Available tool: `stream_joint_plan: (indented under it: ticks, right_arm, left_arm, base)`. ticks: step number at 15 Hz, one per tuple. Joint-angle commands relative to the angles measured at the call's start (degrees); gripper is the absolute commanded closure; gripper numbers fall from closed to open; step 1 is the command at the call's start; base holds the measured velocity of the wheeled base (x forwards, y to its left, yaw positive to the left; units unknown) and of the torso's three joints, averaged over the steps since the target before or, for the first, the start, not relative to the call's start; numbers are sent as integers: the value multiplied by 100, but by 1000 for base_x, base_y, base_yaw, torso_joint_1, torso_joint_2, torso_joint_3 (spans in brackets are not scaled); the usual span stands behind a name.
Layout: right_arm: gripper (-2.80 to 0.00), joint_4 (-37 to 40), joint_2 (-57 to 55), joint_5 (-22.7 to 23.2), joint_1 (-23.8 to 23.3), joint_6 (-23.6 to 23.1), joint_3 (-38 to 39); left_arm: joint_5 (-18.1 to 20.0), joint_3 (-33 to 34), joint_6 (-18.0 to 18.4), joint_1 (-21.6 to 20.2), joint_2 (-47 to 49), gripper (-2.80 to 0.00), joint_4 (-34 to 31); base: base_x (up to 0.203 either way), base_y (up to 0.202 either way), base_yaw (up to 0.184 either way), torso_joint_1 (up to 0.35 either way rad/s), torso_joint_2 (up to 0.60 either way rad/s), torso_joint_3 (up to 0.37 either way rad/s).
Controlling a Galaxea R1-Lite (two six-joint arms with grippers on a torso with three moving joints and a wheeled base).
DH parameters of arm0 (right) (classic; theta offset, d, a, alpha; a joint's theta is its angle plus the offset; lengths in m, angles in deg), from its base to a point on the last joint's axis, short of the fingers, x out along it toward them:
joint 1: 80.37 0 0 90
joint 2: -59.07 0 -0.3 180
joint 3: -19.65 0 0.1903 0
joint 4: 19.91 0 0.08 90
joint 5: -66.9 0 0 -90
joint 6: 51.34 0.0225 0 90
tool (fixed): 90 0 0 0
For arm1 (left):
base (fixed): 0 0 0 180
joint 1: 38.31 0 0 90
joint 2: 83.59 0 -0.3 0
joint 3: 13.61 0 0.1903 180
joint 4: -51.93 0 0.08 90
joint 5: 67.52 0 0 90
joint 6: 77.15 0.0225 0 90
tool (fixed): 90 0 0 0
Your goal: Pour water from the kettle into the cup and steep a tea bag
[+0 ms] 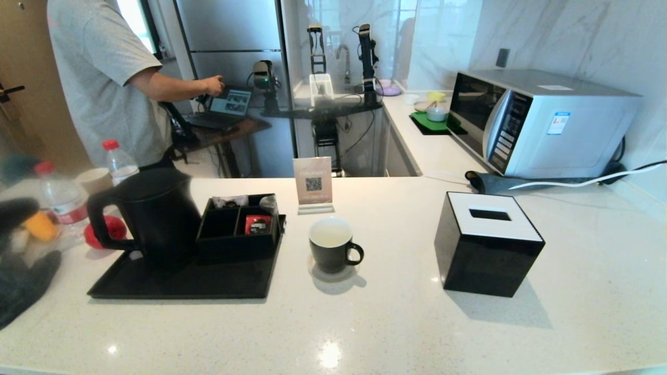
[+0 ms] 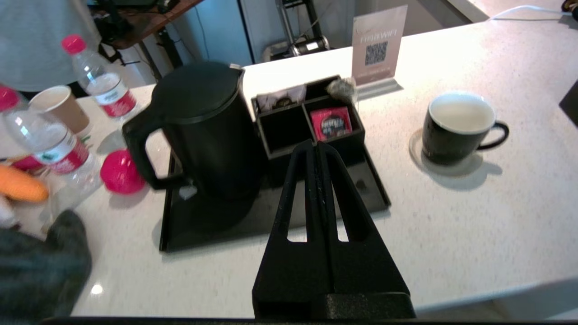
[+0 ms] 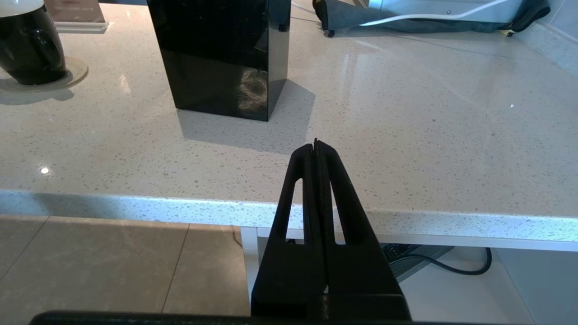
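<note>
The matte black kettle (image 1: 156,216) (image 2: 203,131) stands upright on a black tray (image 1: 182,281) (image 2: 271,212), lid down, handle facing left. The black mug (image 1: 332,245) (image 2: 458,128) (image 3: 28,45) sits on a round coaster right of the tray, with pale water low inside its white interior. A red tea packet (image 1: 257,224) (image 2: 331,123) lies in the black organizer box (image 1: 239,229) (image 2: 307,122). My left gripper (image 2: 316,143) is shut and empty, hovering well left of the tray. My right gripper (image 3: 315,143) is shut and empty at the counter's front edge. Only my left gripper shows in the head view.
A black tissue box (image 1: 489,242) (image 3: 221,54) stands right of the mug. A QR sign (image 1: 313,183) stands behind the mug. Water bottles (image 1: 62,200), a tan paper cup (image 1: 95,179), a red ball (image 2: 119,174) and dark cloth (image 1: 23,286) crowd the left. A microwave (image 1: 542,122) sits back right; a person stands back left.
</note>
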Motion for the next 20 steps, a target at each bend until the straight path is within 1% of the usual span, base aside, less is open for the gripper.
stream_joint_plan:
  ticks: [1,3,7,12,17,20]
  right_arm:
    - [0,-1,-7,2,3,-2,0]
    - [0,-1,-7,2,0,-2,0]
    - [0,-1,-7,9,0,-2,0]
    - [0,-1,-7,2,0,-2,0]
    - [0,-1,-7,2,0,-2,0]
    - [0,-1,-7,2,0,-2,0]
  left_arm:
    - [78,-585,-13,42,1293,-280,-2]
    - [192,-850,-48,56,1813,-280,2]
    - [246,-1468,-59,113,2882,-280,-8]
    - [264,-2192,-66,417,4165,-280,-8]
    - [264,-3110,-85,777,5481,-280,-5]
    - [218,-3507,-284,1037,6021,-280,-20]
  base:
    - [0,0,0,0,0,0]
    - [0,0,0,0,0,0]
    - [0,0,0,0,0,0]
    - [0,0,0,0,0,0]
    - [0,0,0,0,0,0]
    - [0,0,0,0,0,0]
